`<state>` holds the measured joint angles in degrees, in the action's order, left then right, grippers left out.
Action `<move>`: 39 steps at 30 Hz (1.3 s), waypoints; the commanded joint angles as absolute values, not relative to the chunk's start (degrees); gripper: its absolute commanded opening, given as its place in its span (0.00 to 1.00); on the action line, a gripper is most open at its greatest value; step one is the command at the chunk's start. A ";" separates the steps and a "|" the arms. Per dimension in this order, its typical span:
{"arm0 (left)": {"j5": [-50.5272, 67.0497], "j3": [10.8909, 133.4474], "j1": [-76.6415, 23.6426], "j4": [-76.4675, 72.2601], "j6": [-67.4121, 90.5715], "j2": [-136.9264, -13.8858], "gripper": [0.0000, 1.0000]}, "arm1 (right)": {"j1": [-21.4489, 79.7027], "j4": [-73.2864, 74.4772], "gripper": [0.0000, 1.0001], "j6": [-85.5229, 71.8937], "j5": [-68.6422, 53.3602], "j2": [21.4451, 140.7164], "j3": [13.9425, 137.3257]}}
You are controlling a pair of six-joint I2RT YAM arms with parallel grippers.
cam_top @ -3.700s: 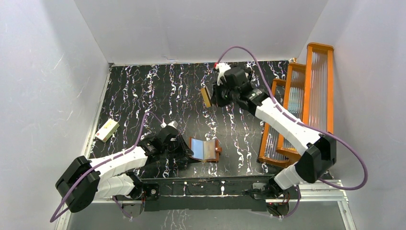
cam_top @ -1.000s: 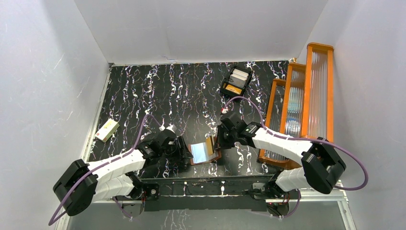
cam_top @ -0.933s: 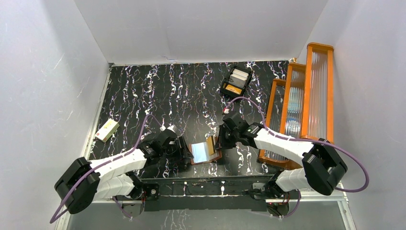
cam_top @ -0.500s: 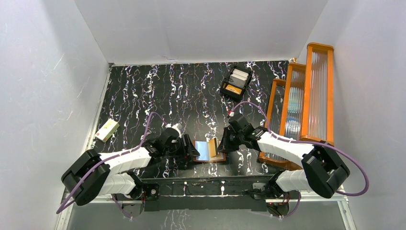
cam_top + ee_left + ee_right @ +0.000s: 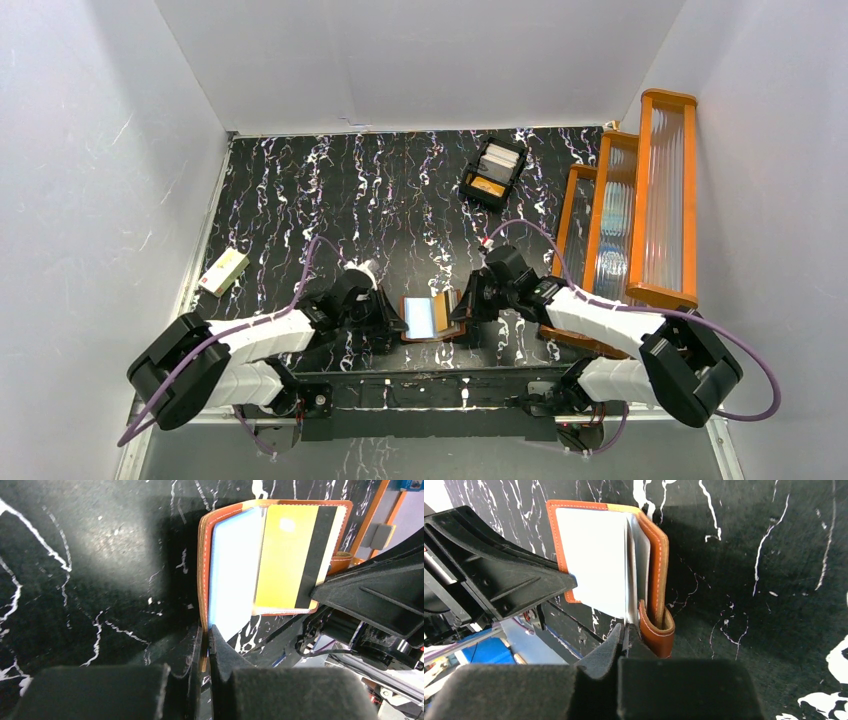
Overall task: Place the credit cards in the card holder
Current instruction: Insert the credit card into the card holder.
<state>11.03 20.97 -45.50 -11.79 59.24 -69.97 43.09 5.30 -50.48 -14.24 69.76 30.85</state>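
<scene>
The reddish-brown card holder [image 5: 428, 318] [image 5: 202, 555] [image 5: 660, 565] lies open near the table's front edge, between both grippers. My left gripper [image 5: 398, 318] [image 5: 206, 640] is shut on the edge of its left flap, beside the pale blue pocket. A yellow credit card [image 5: 285, 555] with a black stripe stands against the right flap, edge-on [image 5: 628, 575] in the right wrist view. My right gripper [image 5: 462, 308] [image 5: 626, 632] is shut on that card's corner. Whether the card sits inside a pocket does not show. More credit cards [image 5: 503, 158] rest in the black tray.
The black compartmented tray [image 5: 468, 180] stands at the back, right of centre. A cream box [image 5: 223, 271] lies by the left wall. Orange-framed racks [image 5: 640, 200] line the right side, close to the right arm.
The left gripper shut on the card holder's left flap. The right gripper carried the yellow card nearer and lower, against the holder's right flap.
</scene>
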 commanded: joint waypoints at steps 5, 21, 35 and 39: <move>9.13 18.25 -45.29 -9.76 60.03 -66.84 0.00 | 42.86 -3.80 0.00 -54.12 -18.02 70.65 28.12; 8.19 17.51 -45.35 -8.57 60.35 -66.49 0.00 | 42.82 -5.44 0.00 -53.36 -16.36 69.91 26.75; 7.56 16.51 -45.30 -7.82 60.70 -65.57 0.00 | 42.86 -11.19 0.00 -53.68 -20.73 73.34 24.80; 7.47 16.48 -45.34 -7.91 60.66 -65.87 0.00 | 42.89 -14.96 0.00 -55.10 -22.46 73.54 23.56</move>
